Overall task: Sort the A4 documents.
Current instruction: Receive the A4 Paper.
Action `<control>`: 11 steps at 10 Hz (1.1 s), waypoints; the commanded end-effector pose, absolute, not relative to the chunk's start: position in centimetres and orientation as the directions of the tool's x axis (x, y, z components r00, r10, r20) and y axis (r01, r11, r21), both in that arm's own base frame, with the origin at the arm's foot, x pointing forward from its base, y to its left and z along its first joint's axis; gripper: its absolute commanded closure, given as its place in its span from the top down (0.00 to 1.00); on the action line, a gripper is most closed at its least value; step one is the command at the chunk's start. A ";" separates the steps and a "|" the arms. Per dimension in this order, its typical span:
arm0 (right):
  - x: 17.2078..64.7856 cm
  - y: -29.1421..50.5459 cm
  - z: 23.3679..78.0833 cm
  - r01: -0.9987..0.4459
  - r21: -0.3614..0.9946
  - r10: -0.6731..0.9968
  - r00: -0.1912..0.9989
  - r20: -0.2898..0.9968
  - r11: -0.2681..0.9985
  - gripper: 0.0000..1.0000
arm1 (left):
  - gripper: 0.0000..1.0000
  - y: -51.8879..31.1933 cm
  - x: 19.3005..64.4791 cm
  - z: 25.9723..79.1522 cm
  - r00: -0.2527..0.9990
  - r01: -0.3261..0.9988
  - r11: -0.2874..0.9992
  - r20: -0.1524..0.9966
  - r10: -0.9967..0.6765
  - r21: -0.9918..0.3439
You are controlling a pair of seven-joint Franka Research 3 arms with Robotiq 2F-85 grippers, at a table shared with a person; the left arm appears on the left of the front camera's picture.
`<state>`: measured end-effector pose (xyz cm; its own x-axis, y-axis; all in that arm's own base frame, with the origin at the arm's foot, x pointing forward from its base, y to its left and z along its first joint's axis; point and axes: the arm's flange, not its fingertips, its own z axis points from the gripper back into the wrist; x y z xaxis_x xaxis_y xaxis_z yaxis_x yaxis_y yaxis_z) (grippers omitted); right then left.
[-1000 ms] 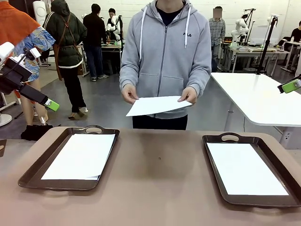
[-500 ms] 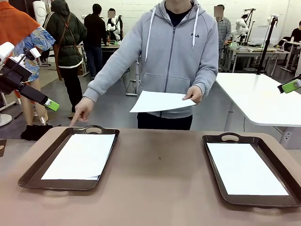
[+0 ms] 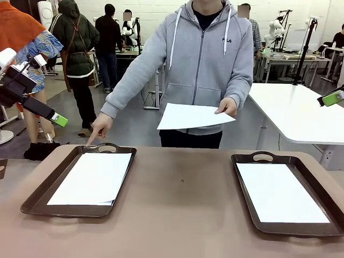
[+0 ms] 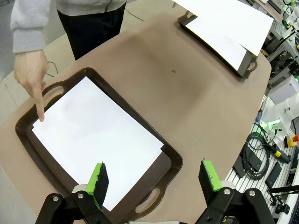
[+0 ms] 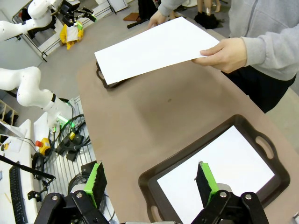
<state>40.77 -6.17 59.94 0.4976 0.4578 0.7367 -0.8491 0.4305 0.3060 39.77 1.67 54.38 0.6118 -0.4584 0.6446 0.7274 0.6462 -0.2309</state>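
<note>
The table (image 3: 183, 183) spans the near scene, brown and mostly bare between two dark trays. The left tray (image 3: 37, 196) holds a small stack of sheets (image 3: 91, 177), its lower corners slightly fanned. The right tray (image 3: 244, 193) holds a sheet (image 3: 279, 191) lying flat and square to the rim. At the far side a person stands holding one more sheet (image 3: 191, 115) level in one hand (image 3: 227, 106), above the far edge of the table and between the trays. The other hand (image 3: 99, 126) points down at the far end of the left tray, its fingertip at the handle; from the left wrist view the finger looks to be just over the stack's far corner.

Judging by this, sorting is partly done: both trays already have paper, one sheet is still in the air, and the pointing suggests it belongs on the left stack. How many remain after it cannot be told.

The left gripper (image 4: 154, 179) hovers over the near end of the left tray, jaws spread wide and empty. The right gripper (image 5: 149, 182) hangs over the near left corner of the right tray, also spread and empty.

Room is good. The middle of the table is open, and both arms sit well back from the held sheet. The tray rims and handles are raised, so a sheet coming in low could catch on them. The pointing hand occupies the far end of the left tray.
</note>
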 end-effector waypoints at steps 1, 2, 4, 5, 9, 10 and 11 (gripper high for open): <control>40.6 -6.1 60.1 -0.852 0.307 0.457 0.494 0.740 0.424 1.00 | 1.00 1.8 39.7 54.4 0.602 0.736 0.634 0.657 -0.454 -0.236; 40.6 -6.1 60.1 -0.852 0.307 0.457 0.494 0.740 0.424 1.00 | 1.00 1.8 39.7 54.4 0.602 0.736 0.634 0.657 -0.454 -0.236; 40.6 -6.1 60.1 -0.852 0.307 0.457 0.494 0.740 0.424 1.00 | 1.00 1.8 39.7 54.4 0.602 0.736 0.634 0.657 -0.454 -0.236; 40.6 -6.1 60.1 -0.852 0.307 0.457 0.494 0.740 0.424 1.00 | 1.00 1.8 39.7 54.4 0.602 0.736 0.634 0.657 -0.454 -0.236; 40.6 -6.1 60.1 -0.852 0.307 0.457 0.494 0.740 0.424 1.00 | 1.00 1.8 39.7 54.4 0.602 0.736 0.634 0.657 -0.454 -0.236; 40.6 -6.1 60.1 -0.852 0.307 0.457 0.494 0.740 0.424 1.00 | 1.00 1.8 39.7 54.4 0.602 0.736 0.634 0.657 -0.454 -0.236; 40.6 -6.1 60.1 -0.852 0.307 0.457 0.494 0.740 0.424 1.00 | 1.00 1.8 39.7 54.4 0.602 0.736 0.634 0.657 -0.454 -0.236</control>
